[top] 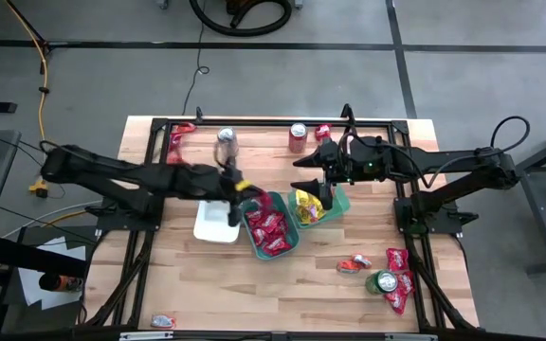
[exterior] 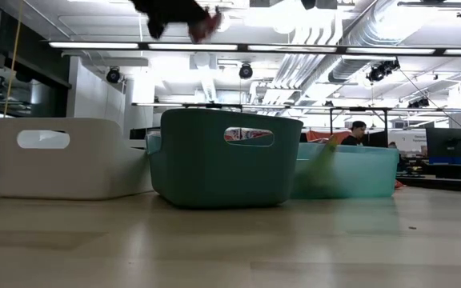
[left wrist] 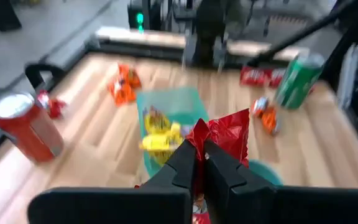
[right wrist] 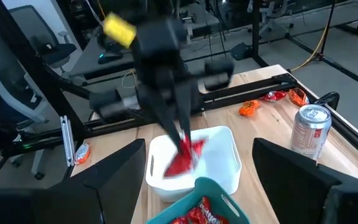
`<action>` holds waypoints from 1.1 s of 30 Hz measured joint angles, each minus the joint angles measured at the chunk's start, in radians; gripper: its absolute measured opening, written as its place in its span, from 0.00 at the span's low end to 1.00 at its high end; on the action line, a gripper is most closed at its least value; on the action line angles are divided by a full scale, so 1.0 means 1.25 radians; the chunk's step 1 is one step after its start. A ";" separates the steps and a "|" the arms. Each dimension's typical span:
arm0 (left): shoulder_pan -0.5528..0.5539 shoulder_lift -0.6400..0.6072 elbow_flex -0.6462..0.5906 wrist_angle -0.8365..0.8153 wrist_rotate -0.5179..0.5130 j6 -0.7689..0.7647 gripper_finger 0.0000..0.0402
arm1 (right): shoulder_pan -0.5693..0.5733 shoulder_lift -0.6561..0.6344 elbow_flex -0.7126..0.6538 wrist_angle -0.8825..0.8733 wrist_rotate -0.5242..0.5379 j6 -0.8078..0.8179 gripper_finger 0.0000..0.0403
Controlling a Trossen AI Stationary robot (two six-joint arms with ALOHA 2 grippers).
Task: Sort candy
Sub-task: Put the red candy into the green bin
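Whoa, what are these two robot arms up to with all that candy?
They are sorting wrapped candy into trays. The left hand is shut on a red candy packet, above the dark teal tray of red packets. The right hand waits open over the lighter tray of yellow ones. More candy lies scattered on the table.

High cam looks straight down, far. Low cam sits at tabletop level, close to the teal bin [exterior: 222,156]. Wrist cams face each other across that bin [right wrist: 197,208].
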 joint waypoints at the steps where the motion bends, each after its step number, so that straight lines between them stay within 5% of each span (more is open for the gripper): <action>1: 0.000 0.025 0.000 0.007 0.000 -0.002 0.02 | 0.000 0.000 0.000 -0.001 0.000 0.000 0.72; 10: 0.000 0.237 0.000 0.003 0.048 -0.110 0.14 | 0.000 0.000 0.000 -0.016 0.000 0.005 0.72; 17: 0.004 0.241 0.000 -0.032 0.057 -0.175 0.35 | 0.000 0.000 0.000 -0.028 0.000 0.006 0.72; 27: 0.067 -0.019 0.000 -0.045 0.074 -0.113 0.54 | -0.008 0.000 0.000 -0.031 0.026 0.067 0.72; 33: 0.125 -0.219 0.000 -0.037 0.039 -0.054 0.55 | -0.035 0.001 0.000 -0.044 0.208 0.182 0.72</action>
